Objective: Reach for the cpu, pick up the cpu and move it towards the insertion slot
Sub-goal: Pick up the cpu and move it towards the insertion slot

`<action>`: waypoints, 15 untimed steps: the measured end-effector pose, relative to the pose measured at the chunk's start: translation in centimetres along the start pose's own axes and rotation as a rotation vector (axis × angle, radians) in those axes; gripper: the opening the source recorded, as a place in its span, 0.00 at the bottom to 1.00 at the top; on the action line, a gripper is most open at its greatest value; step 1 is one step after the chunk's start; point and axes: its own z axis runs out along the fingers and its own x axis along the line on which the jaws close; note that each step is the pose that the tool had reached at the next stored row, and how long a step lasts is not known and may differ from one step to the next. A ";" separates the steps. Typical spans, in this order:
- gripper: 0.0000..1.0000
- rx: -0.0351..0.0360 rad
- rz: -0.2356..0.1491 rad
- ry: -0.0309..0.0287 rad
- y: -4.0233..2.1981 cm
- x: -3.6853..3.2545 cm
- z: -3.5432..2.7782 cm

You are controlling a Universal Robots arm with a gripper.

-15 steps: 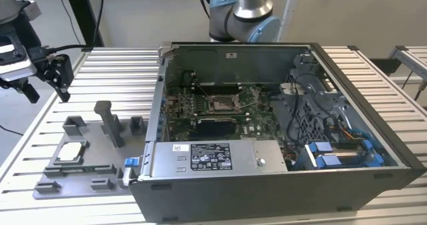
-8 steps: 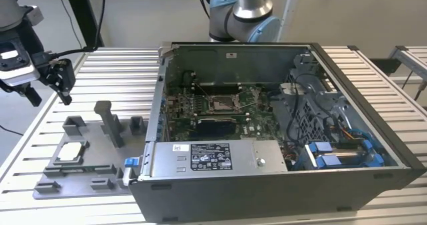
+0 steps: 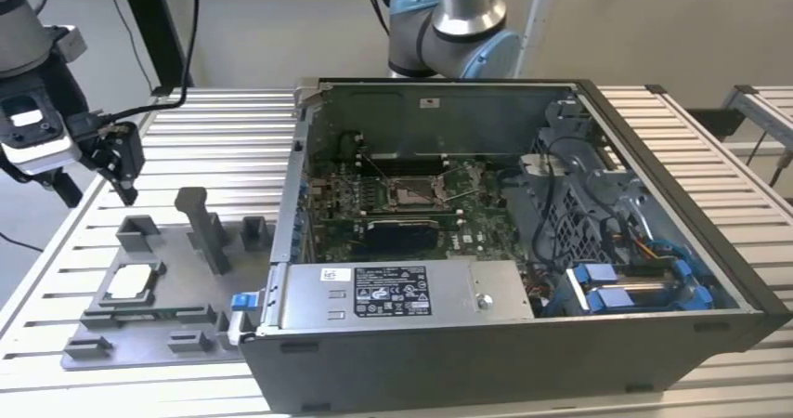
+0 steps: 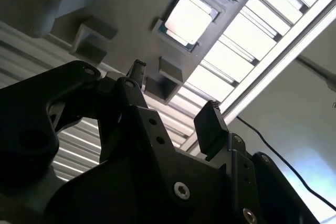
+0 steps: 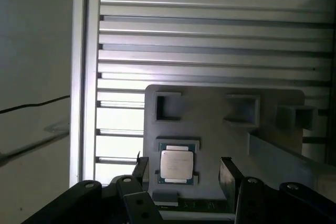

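Note:
The cpu [image 3: 133,283] is a small silvery square chip lying flat in a pocket of the grey fixture plate [image 3: 174,320] at the exterior view's left. It also shows in both wrist views, cpu [image 4: 188,20] and cpu [image 5: 177,165]. My gripper [image 3: 118,172] hangs in the air well above the fixture's far end, apart from the chip. Its black fingers [image 5: 228,174] stand spread wide with nothing between them, gripper [image 5: 185,171], gripper [image 4: 173,98]. The insertion slot [image 3: 413,191], a shiny metal-framed socket, sits on the motherboard inside the open computer case.
The open computer case [image 3: 496,344] takes up the middle and right of the slatted metal table [image 3: 223,121]. Upright grey fixture posts [image 3: 204,232] stand between the cpu and the case wall. A black recess [image 3: 396,237] lies just below the socket. A second arm's base [image 3: 452,37] rises behind the case.

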 end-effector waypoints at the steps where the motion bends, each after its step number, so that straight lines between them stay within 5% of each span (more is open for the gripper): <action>1: 1.00 -0.0001 0.000 -0.0001 -0.04 0.00 0.15; 15: 1.00 0.0000 0.000 0.0001 -1.68 0.03 1.53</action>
